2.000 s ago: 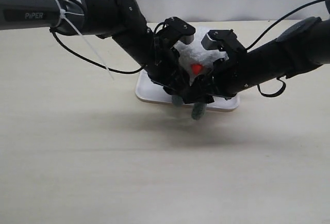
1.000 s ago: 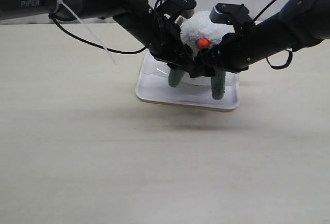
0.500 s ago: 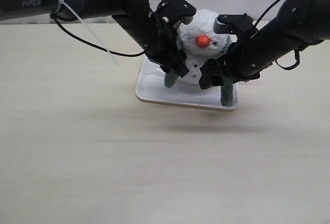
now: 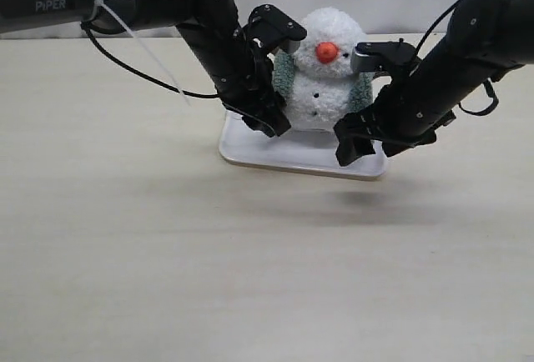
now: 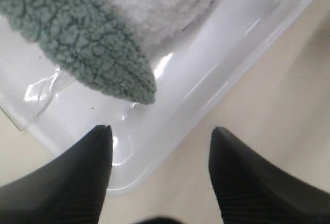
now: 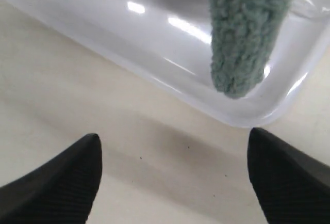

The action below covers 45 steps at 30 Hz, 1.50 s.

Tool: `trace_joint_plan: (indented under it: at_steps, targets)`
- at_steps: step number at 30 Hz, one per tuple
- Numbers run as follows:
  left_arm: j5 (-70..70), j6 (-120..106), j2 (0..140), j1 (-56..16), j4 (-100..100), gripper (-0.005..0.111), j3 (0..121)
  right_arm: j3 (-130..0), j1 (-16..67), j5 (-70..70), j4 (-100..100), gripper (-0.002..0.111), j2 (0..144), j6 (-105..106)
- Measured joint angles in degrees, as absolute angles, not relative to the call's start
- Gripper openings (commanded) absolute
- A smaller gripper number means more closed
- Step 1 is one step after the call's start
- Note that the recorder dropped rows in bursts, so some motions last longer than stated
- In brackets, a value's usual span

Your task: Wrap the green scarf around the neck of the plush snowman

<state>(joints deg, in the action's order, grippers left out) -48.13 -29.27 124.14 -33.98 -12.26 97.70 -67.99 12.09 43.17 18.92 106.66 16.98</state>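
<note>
Left claw (image 5: 160,137), right claw (image 6: 174,142) released green scarf (image 5: 77,33).

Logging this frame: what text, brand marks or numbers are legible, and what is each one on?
"PiPER": white lettering on the dark link of the left arm, exterior view.
Nothing else is readable: there are no markings on the plush snowman, the green scarf or the tray, and none in either wrist view.

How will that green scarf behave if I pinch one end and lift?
Probably floppy: the green scarf hangs in limp, fuzzy ends over the tray. Likely light, and its nap should catch on the fingers rather than slip.
</note>
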Motion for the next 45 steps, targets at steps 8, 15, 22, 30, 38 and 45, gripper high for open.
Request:
trace_joint_plan:
  at_steps: [8,15,22,30,38,45]
  targets:
    - [-50.52,-21.36,124.14,-33.98,-5.64,0.036,97.7,-67.99,12.09,45.97,15.0,0.045,104.65,14.36]
    - [-50.51,-14.58,123.53,-33.98,3.37,0.005,97.7,-67.99,12.09,44.02,14.77,0.01,98.76,14.34]
    - [-43.81,-10.7,116.49,-33.88,4.0,0.0,95.66,-67.99,12.09,40.93,14.44,0.004,92.87,14.45]
    - [-26.76,-6.39,99.06,-33.38,4.0,0.0,79.23,-64.38,12.09,31.64,14.44,0.004,81.87,14.31]
    - [-10.29,-3.65,81.17,-33.38,1.96,0.0,60.58,-65.22,12.09,27.89,16.77,0.004,79.38,11.98]
    - [3.6,-3.26,69.16,-33.38,0.79,0.0,45.26,-81.16,12.09,34.0,17.02,0.004,94.73,11.48]
